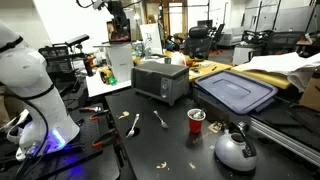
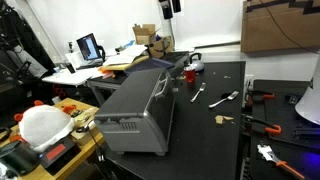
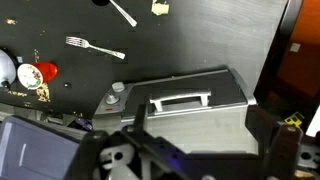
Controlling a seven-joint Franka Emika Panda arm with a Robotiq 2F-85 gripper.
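My gripper (image 3: 200, 124) hangs open high above the black table, its two dark fingers (image 3: 141, 124) framing a silver toaster oven (image 3: 190, 105) that lies straight below; nothing is between them. The oven's door handle (image 3: 181, 98) faces up in the wrist view. In both exterior views the gripper (image 1: 119, 20) (image 2: 172, 8) sits near the top edge, well clear of the toaster oven (image 1: 160, 80) (image 2: 140, 110). A fork (image 3: 95, 46) and a spoon (image 3: 121, 11) lie on the table beyond the oven.
A red cup (image 1: 196, 120) and a silver kettle (image 1: 235, 150) stand near a blue bin lid (image 1: 235, 92). The white robot base (image 1: 30, 95) is at the table's end. Red-handled tools (image 2: 262, 98) and a crumpled scrap (image 2: 222, 119) lie on the tabletop (image 2: 215, 140).
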